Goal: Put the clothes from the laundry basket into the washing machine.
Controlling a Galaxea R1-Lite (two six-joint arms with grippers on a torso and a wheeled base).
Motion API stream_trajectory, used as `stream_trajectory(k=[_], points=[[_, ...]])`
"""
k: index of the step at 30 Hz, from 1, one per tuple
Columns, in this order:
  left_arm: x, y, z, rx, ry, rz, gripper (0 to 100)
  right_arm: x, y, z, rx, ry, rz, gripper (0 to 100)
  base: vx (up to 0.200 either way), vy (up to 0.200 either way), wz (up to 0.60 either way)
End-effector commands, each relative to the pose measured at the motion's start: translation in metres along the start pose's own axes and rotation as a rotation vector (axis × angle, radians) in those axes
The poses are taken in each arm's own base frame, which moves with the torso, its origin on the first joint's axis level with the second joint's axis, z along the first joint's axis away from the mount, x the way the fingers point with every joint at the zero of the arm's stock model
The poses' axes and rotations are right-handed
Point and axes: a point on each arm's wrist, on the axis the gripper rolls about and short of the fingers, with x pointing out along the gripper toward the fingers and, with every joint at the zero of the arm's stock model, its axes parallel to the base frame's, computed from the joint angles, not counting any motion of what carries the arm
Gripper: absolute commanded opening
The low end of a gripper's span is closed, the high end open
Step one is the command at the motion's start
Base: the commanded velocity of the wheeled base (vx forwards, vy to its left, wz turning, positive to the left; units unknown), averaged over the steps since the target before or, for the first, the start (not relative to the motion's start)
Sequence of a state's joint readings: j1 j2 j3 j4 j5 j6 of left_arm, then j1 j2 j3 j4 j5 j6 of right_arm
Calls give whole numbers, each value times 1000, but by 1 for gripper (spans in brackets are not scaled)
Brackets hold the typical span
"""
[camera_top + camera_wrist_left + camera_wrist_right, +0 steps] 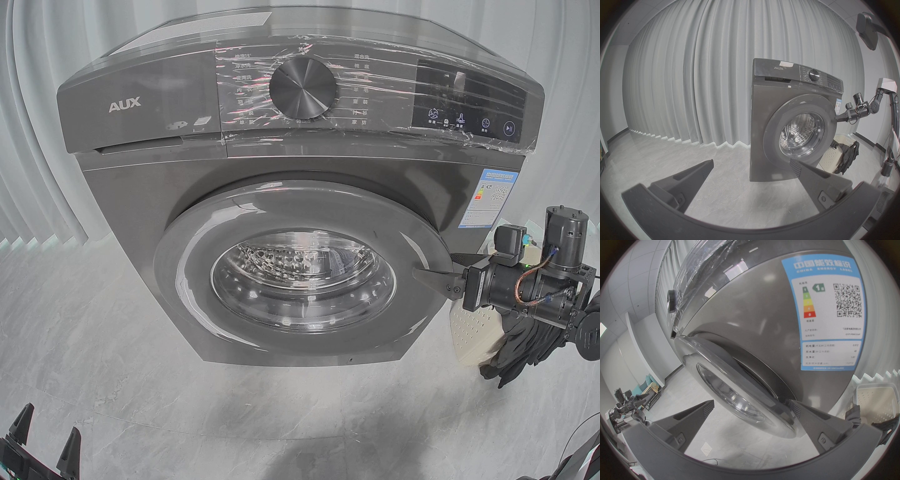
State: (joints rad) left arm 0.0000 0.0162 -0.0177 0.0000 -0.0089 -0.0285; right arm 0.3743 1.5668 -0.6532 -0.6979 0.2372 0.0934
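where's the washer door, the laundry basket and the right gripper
washer door (303,281), head view, on the round glass window
laundry basket (470,331), head view, on its perforated white wall
right gripper (750,405), right wrist view, midway between its fingertips, at the door rim

The right arm (550,294) reached level from the robot's right side toward its middle, wrist straight, and the right end effector (433,263) had its two fingers (693,418) spread wide. The left end effector (47,431) sat low and close in on the left, pointing forward, its fingers (690,178) likewise parted
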Motion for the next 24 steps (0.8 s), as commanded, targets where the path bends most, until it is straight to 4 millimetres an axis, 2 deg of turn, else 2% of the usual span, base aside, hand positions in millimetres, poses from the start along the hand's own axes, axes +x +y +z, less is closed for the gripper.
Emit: stream_trajectory(k=[1, 5, 8, 10, 20, 24], points=[[0, 0, -5, -1, 0, 0, 100, 8, -2, -4, 4, 15, -7, 100, 0, 0, 0], [0, 0, -5, -1, 0, 0, 100, 7, -3, 0, 3, 5, -17, 100, 0, 0, 0], [0, 0, -5, -4, 0, 0, 100, 6, -3, -1, 4, 5, -14, 100, 200, 0, 0], [0, 0, -5, -4, 0, 0, 100, 6, -2, -2, 4, 8, -13, 100, 0, 0, 0], [0, 0, -5, -2, 0, 0, 100, 3, -2, -13, 1, 46, -13, 100, 0, 0, 0], [0, 0, -5, -2, 0, 1, 100, -6, 3, -23, -1, 75, 1, 100, 0, 0, 0]])
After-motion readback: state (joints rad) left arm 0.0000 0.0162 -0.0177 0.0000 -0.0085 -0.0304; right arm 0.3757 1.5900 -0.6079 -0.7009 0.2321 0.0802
